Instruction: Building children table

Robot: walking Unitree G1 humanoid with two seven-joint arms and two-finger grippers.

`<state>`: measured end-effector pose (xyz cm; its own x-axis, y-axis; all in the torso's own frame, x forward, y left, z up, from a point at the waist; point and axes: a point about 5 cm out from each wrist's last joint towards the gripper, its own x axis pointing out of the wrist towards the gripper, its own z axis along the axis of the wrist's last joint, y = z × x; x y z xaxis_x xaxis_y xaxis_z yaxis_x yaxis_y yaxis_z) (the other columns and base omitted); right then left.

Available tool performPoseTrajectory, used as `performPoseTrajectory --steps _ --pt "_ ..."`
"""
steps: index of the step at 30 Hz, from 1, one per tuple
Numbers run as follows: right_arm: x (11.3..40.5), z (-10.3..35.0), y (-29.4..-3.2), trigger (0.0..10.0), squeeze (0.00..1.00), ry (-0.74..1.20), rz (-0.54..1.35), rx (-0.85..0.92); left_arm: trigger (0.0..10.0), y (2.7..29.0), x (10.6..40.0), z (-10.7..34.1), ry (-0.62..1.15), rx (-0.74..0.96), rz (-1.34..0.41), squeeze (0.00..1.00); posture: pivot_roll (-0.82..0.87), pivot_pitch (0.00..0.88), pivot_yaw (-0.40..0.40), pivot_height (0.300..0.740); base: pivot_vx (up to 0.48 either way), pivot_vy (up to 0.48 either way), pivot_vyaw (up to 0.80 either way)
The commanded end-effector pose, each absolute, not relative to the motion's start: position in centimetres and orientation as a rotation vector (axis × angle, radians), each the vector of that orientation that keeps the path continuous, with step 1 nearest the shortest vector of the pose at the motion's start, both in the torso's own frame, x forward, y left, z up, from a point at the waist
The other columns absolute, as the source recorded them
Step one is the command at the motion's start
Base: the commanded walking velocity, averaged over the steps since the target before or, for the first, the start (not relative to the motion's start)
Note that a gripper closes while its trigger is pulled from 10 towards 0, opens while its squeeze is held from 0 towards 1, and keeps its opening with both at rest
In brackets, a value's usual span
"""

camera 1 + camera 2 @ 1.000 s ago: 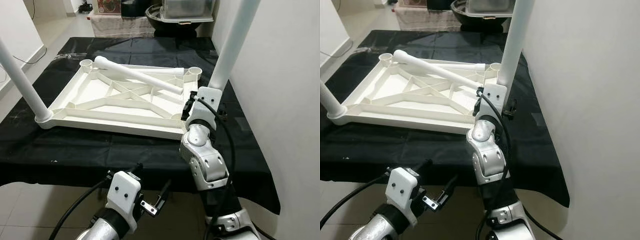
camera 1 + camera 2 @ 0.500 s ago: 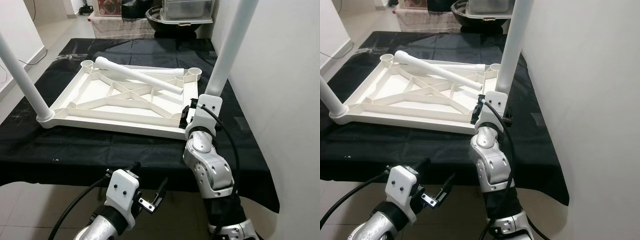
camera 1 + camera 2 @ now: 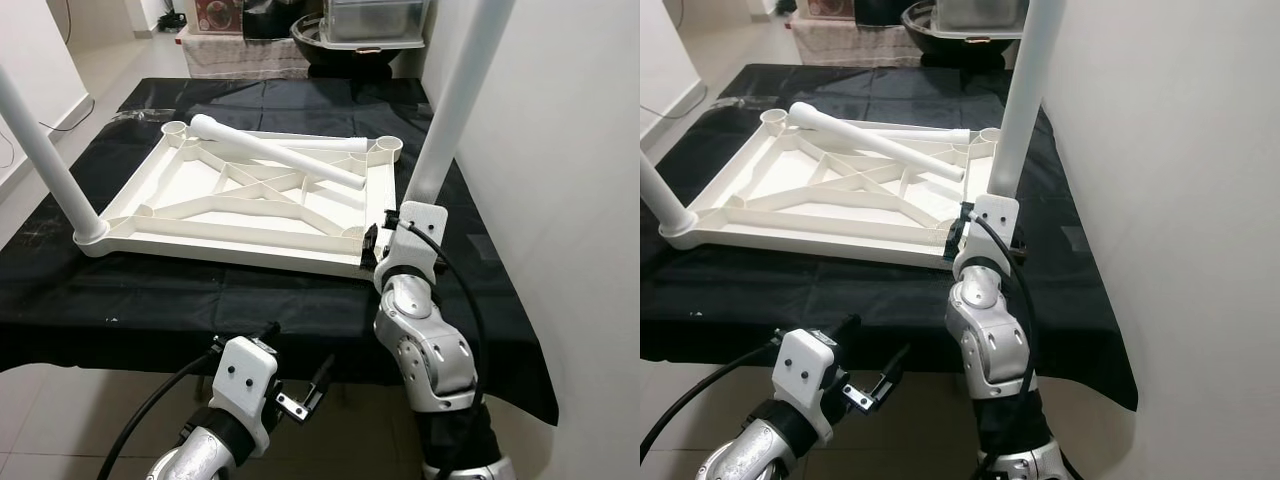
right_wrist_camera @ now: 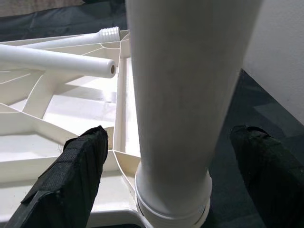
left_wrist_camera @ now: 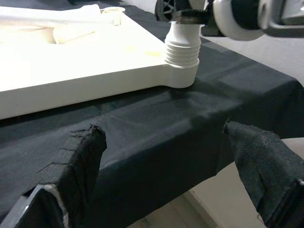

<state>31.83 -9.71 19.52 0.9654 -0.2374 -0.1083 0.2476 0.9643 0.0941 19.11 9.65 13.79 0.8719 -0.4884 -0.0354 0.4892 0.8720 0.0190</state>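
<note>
- Since a second before, the right arm had slid down the standing leg, so its white wrist block sat lower on the pole and closer to the tabletop's corner; the tabletop, the loose leg and the left arm had kept their places.
- The white tabletop [image 3: 250, 205] lay upside down, ribs up, on a black cloth [image 3: 150, 300] over the table, its long axis running from 9 to 3 o'clock in the head views.
- At its 4 o'clock corner a white leg [image 3: 455, 100] stood upright in its socket, long axis vertical and leaning slightly toward 1 o'clock, pointing up out of frame.
- The right gripper [image 4: 161, 175] was at the base of that leg; its black fingers [image 4: 71, 180] stood well apart on either side of the pole, not touching it in the right wrist view.
- Another leg [image 3: 45, 160] stood in the 8 o'clock corner, rising toward 11 o'clock.
- A loose leg [image 3: 275, 150] lay across the far part of the tabletop, long axis from 10 to 4 o'clock, its rounded end near the 11 o'clock corner socket [image 3: 173, 128].
- The left gripper [image 5: 166, 166] was held in front of the table's near edge at 6 o'clock, fingers [image 5: 78, 161] spread wide and empty, facing the cloth-covered edge and the threaded socket of the standing leg.
- A dark bowl and a clear bin [image 3: 375, 20] sat beyond the table at 12 o'clock.
</note>
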Motion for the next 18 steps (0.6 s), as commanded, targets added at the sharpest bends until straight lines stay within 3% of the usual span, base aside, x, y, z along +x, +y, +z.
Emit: performPoseTrajectory --steps 1,18 --pt "31.5 19.1 -9.7 10.0 0.00 0.121 -0.240 0.123 10.0 9.7 19.1 13.6 0.036 0.023 -0.514 0.00 0.10 0.099 -0.018 0.740 0.000 0.000 0.00" --pt "30.0 17.7 -12.1 10.0 0.00 0.153 -0.186 0.036 10.0 9.9 19.6 13.2 0.034 0.028 -0.515 0.00 0.09 0.072 -0.015 0.740 0.000 0.000 0.00"
